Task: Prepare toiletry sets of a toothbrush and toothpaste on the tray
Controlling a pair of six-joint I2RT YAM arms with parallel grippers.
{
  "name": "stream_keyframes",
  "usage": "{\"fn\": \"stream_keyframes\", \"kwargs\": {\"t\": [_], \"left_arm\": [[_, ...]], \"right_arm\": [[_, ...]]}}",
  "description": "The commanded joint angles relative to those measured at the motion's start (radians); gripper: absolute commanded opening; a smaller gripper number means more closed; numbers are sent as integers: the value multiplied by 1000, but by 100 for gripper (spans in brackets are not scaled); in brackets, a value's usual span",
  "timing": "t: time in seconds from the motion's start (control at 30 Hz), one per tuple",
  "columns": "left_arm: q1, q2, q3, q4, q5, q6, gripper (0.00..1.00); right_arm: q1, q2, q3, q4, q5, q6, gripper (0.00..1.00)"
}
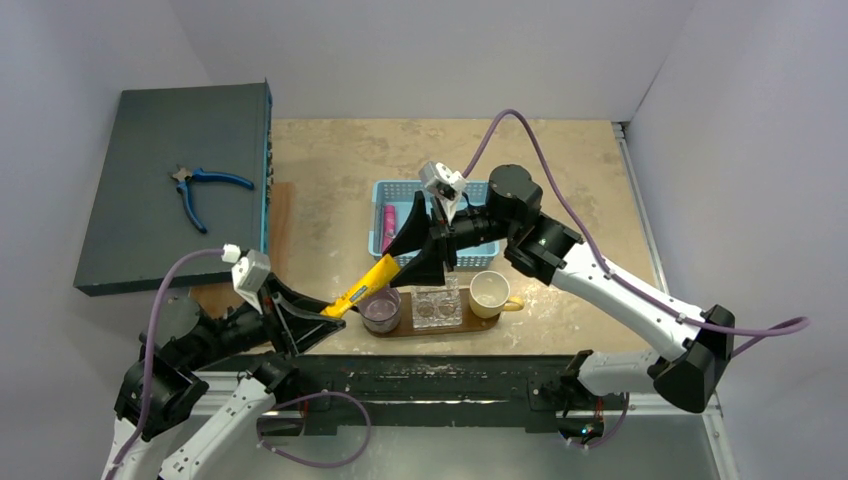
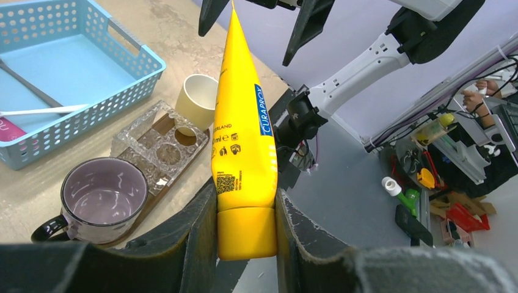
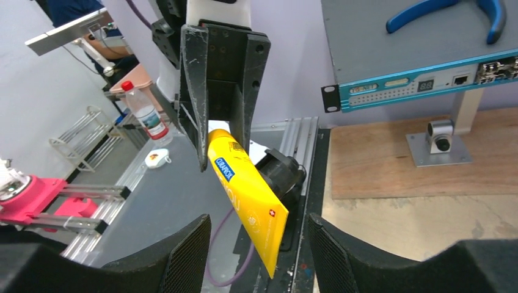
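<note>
My left gripper [image 1: 335,308] is shut on the cap end of the yellow toothpaste tube [image 1: 368,283] and holds it tilted up above the table. The grip shows close in the left wrist view [image 2: 246,194], with the tube [image 2: 243,122] pointing away. My right gripper [image 1: 398,268] is open, its fingers either side of the tube's flat end [image 3: 250,207] without touching it [image 3: 258,223]. The dark brown tray [image 1: 408,326] lies below. The pink tube [image 1: 387,228] and the pale toothbrush [image 2: 43,111] lie in the blue basket [image 1: 390,190].
A purple mug [image 1: 380,311], a glass holder [image 1: 438,306] and a cream mug [image 1: 490,291] stand on the tray. A grey box [image 1: 150,220] with blue-handled pliers [image 1: 205,188] sits at the left, beside a lighter wooden board [image 1: 281,215].
</note>
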Motion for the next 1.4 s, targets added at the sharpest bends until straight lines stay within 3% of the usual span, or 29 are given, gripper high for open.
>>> {"fn": "stream_keyframes", "kwargs": {"t": [0.0,0.5,0.8,0.87,1.0,1.13,1.17,1.37], "left_arm": [[-5,-7,-9,93,36,-12,0],[-5,-13,-20,105,52,-5,0],[-5,-13,-29,105,56,3,0],[-5,-13,-28,104,56,3,0],[-5,-13,-31,104,55,5,0],[-5,-4,-33,81,47,17,0],[-4,1,-33,71,39,22,3],[-5,15,-31,47,2,41,45]], "right_arm": [[2,10,4,79,-64,52,59],[35,53,38,63,-85,57,38],[40,42,43,57,-89,55,37],[41,44,45,50,-89,52,31],[43,48,43,47,-86,50,2],[54,32,34,40,-60,38,0],[58,27,38,24,-48,25,0],[60,4,72,-97,5,-39,0]]}}
